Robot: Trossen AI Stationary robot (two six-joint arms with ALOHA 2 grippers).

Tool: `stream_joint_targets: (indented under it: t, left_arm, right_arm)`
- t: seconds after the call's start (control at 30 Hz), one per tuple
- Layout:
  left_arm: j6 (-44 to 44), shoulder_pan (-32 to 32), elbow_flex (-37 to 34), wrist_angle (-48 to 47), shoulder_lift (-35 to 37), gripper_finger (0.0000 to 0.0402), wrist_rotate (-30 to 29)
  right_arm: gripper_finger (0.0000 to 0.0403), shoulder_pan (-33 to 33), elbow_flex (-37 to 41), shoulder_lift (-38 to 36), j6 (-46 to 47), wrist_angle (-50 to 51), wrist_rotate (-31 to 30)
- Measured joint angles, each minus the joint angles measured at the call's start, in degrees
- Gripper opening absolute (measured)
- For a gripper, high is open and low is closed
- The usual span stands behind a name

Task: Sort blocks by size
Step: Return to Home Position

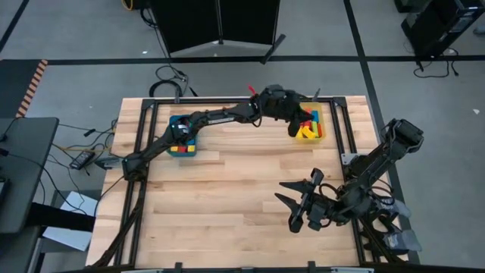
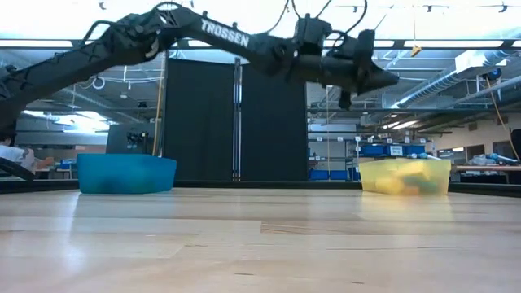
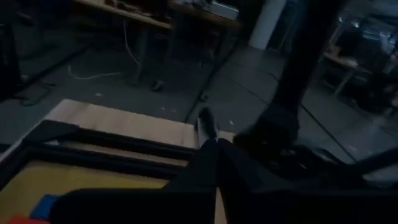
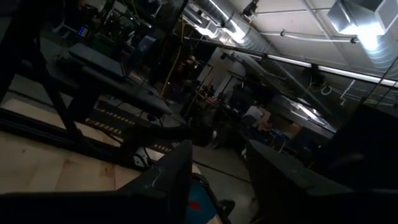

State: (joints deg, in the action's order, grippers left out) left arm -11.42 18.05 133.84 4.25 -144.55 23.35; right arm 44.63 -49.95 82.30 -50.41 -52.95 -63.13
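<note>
The blocks lie in two bins at the table's far side. Red, yellow and blue blocks are in the blue bin at the far left. Red, yellow, green and blue blocks are in the yellow bin at the far right. My left gripper is stretched across the far side and hangs high above the yellow bin. Its fingers are shut and empty. My right gripper is open and empty at the near right, above bare table.
A black metal frame runs along the table's far edge and down both sides. The left arm's long links pass over the blue bin. Bare wood fills the table's middle and near part.
</note>
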Motion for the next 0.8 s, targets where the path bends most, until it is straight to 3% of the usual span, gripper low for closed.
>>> stream_joint_targets:
  t: [0.13,0.23,0.33,0.43,0.57,0.6,0.73,0.8]
  left_arm:
    - [6.53,-1.36,-0.56,-9.43,5.01,0.0006,-2.35]
    - [9.98,-2.77,-7.62,-8.97,11.86,0.0004,-4.34]
    - [10.89,-3.25,-22.98,-1.15,22.60,0.0003,-7.36]
    - [10.95,-2.57,-42.92,10.32,36.57,0.0002,-9.28]
    - [11.80,-3.31,-67.70,19.55,55.59,0.0002,-11.22]
    - [12.44,-4.02,-73.02,20.52,59.95,0.0001,-12.31]
    - [14.34,-7.77,-90.48,20.96,75.41,0.0001,-20.56]
    - [13.94,-9.80,-97.77,21.28,82.74,0.0001,-25.13]
  right_arm:
    - [0.0148,-1.37,0.00,0.00,1.48,0.36,1.37]
    - [0.0118,-2.14,0.00,0.00,2.84,1.98,3.97]
    - [0.0068,-2.86,0.02,0.00,3.75,3.18,8.36]
    - [0.0015,-3.72,0.02,0.00,4.16,3.69,11.62]
    - [0.0013,-7.82,0.03,-0.01,9.35,7.26,14.93]
    - [0.0011,-10.20,0.26,-0.04,12.54,9.25,18.35]
    - [0.0007,-23.75,3.28,0.28,30.47,15.00,42.49]
    - [0.0006,-28.30,5.56,-0.12,35.17,16.78,43.56]
